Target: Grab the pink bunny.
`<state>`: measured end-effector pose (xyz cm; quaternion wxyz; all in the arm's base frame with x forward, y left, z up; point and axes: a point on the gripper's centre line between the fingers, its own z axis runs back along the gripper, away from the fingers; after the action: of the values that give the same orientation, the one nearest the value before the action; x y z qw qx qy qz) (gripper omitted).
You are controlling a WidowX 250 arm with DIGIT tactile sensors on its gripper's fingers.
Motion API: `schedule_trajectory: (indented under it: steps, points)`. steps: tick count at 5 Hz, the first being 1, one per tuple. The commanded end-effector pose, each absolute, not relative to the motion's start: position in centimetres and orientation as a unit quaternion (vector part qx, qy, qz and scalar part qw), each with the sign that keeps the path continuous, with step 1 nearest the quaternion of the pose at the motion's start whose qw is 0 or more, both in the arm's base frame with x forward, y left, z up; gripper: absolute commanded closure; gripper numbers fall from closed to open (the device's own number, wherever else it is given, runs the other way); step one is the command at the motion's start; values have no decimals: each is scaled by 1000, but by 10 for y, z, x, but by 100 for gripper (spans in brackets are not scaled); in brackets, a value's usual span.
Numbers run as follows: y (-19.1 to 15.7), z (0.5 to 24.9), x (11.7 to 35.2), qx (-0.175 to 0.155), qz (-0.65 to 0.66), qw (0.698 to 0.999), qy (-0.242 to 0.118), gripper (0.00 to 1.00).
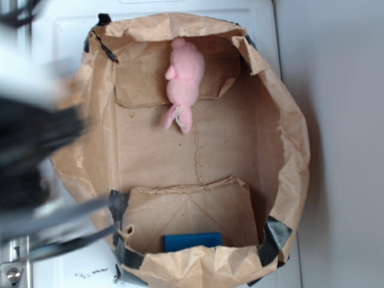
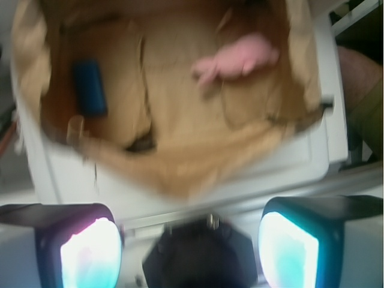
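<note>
fingers (image 2: 90, 252) stand spread and empty at the wrist view's lower edge, outside the paper bag (image 2: 180, 174), with the pink bunny (image 2: 237, 60) well apart on its floor, so the grab looks not yet begun; exterior view: the bunny (image 1: 183, 81) lies near the bag's far wall (image 1: 162, 27), a blue rectangle (image 1: 192, 241) opposite, all on a white surface (image 1: 336, 120)

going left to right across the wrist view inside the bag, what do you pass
bag's left wall → blue rectangle → pink bunny → bag's right wall
</note>
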<state>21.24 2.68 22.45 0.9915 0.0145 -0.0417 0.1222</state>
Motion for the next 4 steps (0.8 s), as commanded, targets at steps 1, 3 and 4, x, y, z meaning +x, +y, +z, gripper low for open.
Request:
schedule_trajectory:
  steps: [1, 3, 4]
  points:
    - [68, 201, 252, 32, 280, 950, -135, 0]
    - [74, 170, 260, 17, 323, 933, -158, 0]
    - [74, 170, 260, 17, 323, 933, -158, 0]
